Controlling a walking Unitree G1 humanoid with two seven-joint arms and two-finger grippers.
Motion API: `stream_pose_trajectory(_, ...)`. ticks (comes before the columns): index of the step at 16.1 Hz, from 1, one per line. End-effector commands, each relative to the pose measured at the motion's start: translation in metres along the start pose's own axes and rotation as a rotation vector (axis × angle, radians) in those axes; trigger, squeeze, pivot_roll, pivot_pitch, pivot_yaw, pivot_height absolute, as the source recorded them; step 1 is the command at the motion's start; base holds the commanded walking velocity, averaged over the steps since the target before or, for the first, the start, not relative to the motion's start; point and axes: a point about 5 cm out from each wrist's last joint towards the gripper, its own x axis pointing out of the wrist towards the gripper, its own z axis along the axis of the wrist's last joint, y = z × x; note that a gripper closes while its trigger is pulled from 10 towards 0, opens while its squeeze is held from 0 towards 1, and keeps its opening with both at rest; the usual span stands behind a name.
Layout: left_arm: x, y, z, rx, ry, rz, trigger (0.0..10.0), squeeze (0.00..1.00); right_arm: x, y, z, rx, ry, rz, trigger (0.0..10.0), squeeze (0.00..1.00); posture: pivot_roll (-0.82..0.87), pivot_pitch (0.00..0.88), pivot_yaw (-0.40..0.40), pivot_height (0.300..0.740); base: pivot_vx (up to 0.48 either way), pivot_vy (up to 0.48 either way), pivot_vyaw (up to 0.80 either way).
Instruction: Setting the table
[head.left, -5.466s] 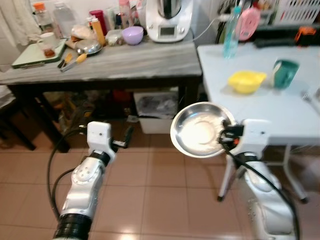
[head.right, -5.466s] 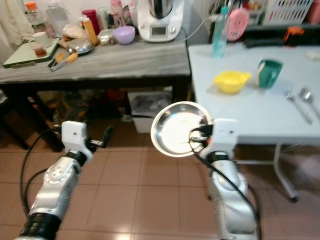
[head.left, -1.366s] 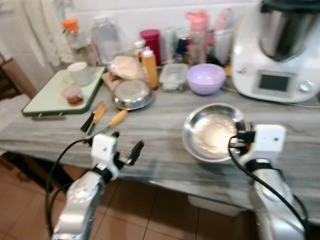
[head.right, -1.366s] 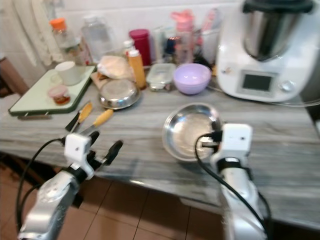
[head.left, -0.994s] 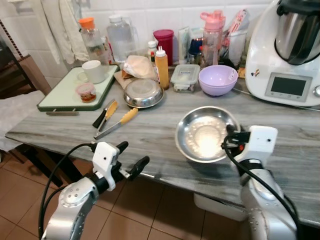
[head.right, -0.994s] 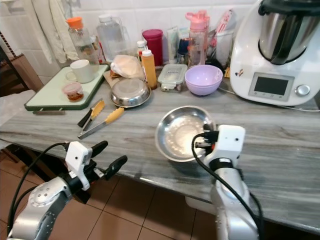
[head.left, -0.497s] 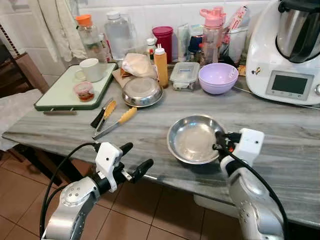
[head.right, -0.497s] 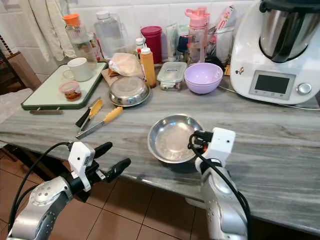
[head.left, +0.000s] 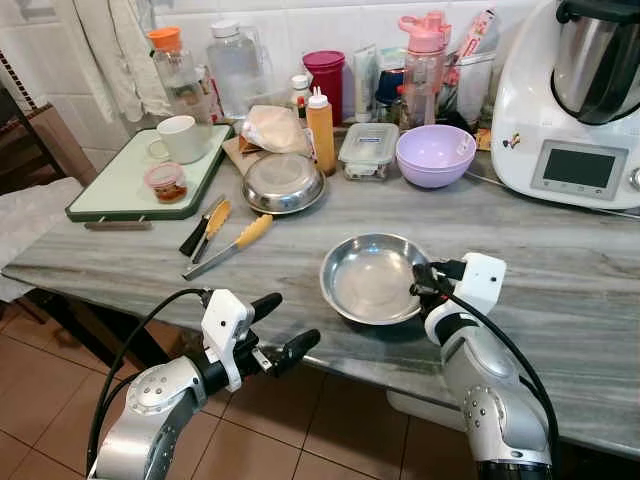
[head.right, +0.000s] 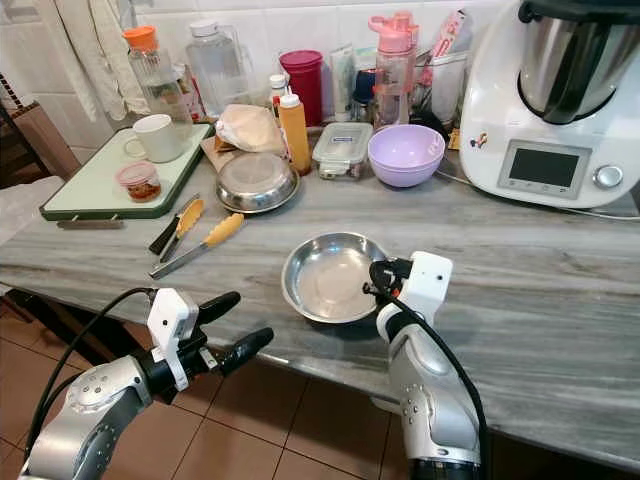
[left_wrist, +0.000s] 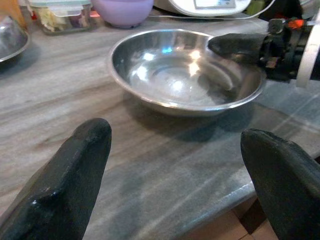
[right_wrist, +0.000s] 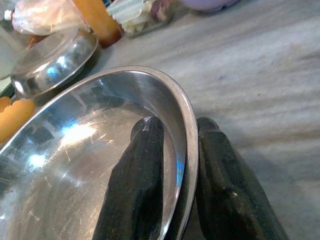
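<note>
A shallow steel bowl (head.left: 368, 278) is held just above the grey marbled counter (head.left: 560, 270), near its front edge. My right gripper (head.left: 418, 281) is shut on the bowl's right rim; one finger (right_wrist: 137, 170) lies inside the bowl (right_wrist: 75, 165) and the other outside. My left gripper (head.left: 280, 326) is open and hovers in front of the counter's edge, left of the bowl. Its two fingertips (left_wrist: 75, 165) frame the bowl (left_wrist: 185, 75) from the front.
Behind the bowl stand a lilac bowl (head.left: 435, 156), a second steel bowl (head.left: 284, 183), a food box (head.left: 367, 150), bottles and a white kitchen machine (head.left: 570, 100). Yellow-handled tools (head.left: 228, 240) and a green tray (head.left: 140, 180) with a mug lie at the left. Tiled floor lies below.
The right arm has carried the bowl leftward and lowered it toward the counter. The left gripper has crept a little to the right. Earlier the camera turned from the white table to this counter.
</note>
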Motion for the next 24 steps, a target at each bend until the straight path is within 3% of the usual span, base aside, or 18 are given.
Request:
stream_pose_trajectory(1, -0.004, 0.002, -0.002, 0.002, 0.021, 0.006, 10.0, 0.00, 0.003, 0.011, -0.003, 0.009, 0.022, 0.036, 10.0, 0.00, -0.10, 0.000, 0.105, 0.740, 0.000, 0.000, 0.00)
stream_pose_trajectory(2, -0.004, 0.002, -0.003, 0.007, 0.027, -0.001, 10.0, 0.00, 0.004, 0.012, -0.003, 0.012, 0.017, 0.040, 10.0, 0.00, -0.10, 0.000, 0.107, 0.740, 0.000, 0.000, 0.00)
stream_pose_trajectory(3, -0.004, 0.002, -0.004, 0.007, 0.030, 0.001, 10.0, 0.00, 0.004, 0.011, -0.003, 0.017, 0.020, 0.034, 10.0, 0.80, -0.10, 0.000, 0.107, 0.740, 0.000, 0.000, 0.00)
stream_pose_trajectory(4, -0.004, 0.001, -0.005, 0.007, 0.030, -0.001, 10.0, 0.00, 0.005, 0.009, -0.004, 0.027, 0.029, 0.021, 10.0, 1.00, -0.10, 0.000, 0.107, 0.740, 0.000, 0.000, 0.00)
stream_pose_trajectory(12, 0.002, -0.008, 0.002, 0.011, 0.022, -0.013, 10.0, 0.00, 0.010, 0.009, -0.011, 0.053, 0.067, 0.024, 10.0, 1.00, -0.11, 0.000, 0.106, 0.740, 0.000, 0.000, 0.00)
stream_pose_trajectory(17, 0.001, -0.004, 0.000, 0.011, 0.028, -0.007, 10.0, 0.00, 0.019, 0.015, -0.012, 0.047, 0.071, 0.043, 10.0, 1.00, -0.11, 0.000, 0.108, 0.740, 0.000, 0.000, 0.00)
stream_pose_trajectory(24, -0.003, 0.006, -0.019, -0.006, 0.053, 0.016, 10.0, 0.00, 0.035, 0.029, -0.004, 0.066, 0.050, 0.073, 10.0, 1.00, -0.09, 0.000, 0.101, 0.740, 0.000, 0.000, 0.00)
